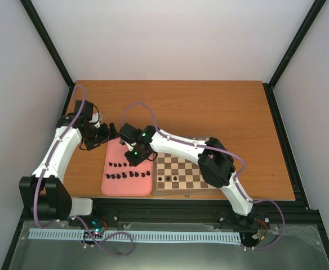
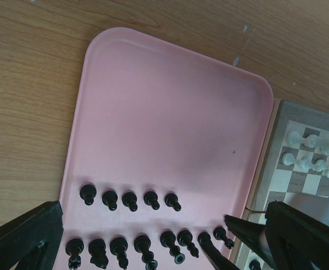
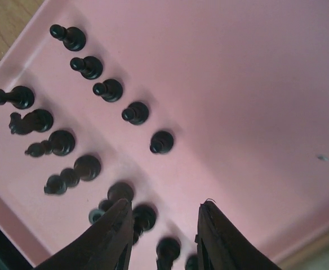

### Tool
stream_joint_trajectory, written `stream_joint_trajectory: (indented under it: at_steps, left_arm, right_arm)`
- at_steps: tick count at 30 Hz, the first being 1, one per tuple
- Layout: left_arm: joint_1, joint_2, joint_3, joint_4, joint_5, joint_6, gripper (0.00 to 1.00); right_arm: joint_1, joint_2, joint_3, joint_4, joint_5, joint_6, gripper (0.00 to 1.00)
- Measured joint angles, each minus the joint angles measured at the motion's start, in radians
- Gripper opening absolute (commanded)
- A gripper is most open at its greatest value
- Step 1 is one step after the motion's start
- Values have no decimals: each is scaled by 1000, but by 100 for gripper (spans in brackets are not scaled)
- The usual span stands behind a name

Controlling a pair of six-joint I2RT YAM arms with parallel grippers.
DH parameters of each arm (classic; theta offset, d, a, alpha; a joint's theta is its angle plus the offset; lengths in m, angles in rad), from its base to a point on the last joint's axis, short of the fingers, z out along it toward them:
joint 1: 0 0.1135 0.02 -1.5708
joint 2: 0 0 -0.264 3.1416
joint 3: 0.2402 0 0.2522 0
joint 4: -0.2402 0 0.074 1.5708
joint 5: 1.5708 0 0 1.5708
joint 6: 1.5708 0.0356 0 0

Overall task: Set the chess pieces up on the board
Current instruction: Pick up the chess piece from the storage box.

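Note:
Several black chess pieces (image 1: 126, 174) stand in two rows on a pink tray (image 1: 115, 153); they also show in the left wrist view (image 2: 129, 200) and the right wrist view (image 3: 135, 113). The wooden board (image 1: 191, 181) lies right of the tray, with three black pieces (image 1: 170, 179) on its near rows. My right gripper (image 1: 137, 157) hovers open low over the tray's right end (image 3: 164, 211), its fingers (image 3: 112, 233) astride a black piece (image 3: 168, 247) in the nearer row, not touching it. My left gripper (image 1: 105, 135) is open and empty (image 2: 164, 209) above the tray's far end.
White pieces (image 2: 316, 152) stand on the board's far rows. The right arm (image 1: 215, 163) lies across the board. The right gripper's dark fingers (image 2: 246, 230) reach into the left wrist view at the tray's right edge. Bare wooden table (image 1: 209, 107) lies behind.

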Motion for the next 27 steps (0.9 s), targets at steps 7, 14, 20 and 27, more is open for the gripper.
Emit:
stream_joint_trajectory:
  at_steps: [7, 14, 20, 27]
  left_arm:
    - [7, -6, -5, 1, -7, -5, 100]
    - [12, -6, -13, -3, -32, -6, 100]
    - [13, -3, -12, -11, -52, -9, 100]
    - [11, 50, 48, -51, -112, -24, 100]
  right_arm:
    - [-3, 131, 112, 14, -57, -27, 33]
    - [-15, 183, 144, 21, -92, -47, 32]
    - [-19, 217, 171, 11, -104, -63, 29]
    - [-25, 256, 206, -6, -121, -80, 15]
